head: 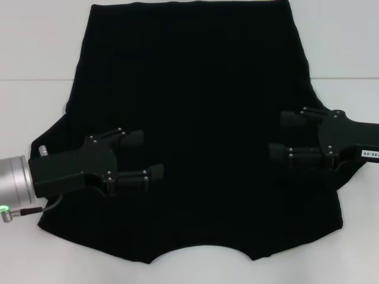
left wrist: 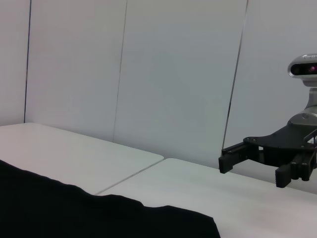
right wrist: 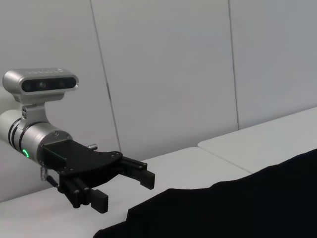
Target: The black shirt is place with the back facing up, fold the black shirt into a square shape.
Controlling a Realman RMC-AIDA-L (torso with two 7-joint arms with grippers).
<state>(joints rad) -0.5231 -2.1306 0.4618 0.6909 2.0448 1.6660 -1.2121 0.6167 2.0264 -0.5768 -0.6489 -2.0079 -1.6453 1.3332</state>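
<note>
A small white label [head: 370, 154] is showing on the right arm; it is reading something like "40-06", partly cut off.

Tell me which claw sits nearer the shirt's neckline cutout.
The left claw: it hovers open lower over the black shirt, closer to the cutout; the right claw, also open, sits slightly farther up.

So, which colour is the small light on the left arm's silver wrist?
Green. The small light on the left arm's silver wrist shows best in the head view.
</note>
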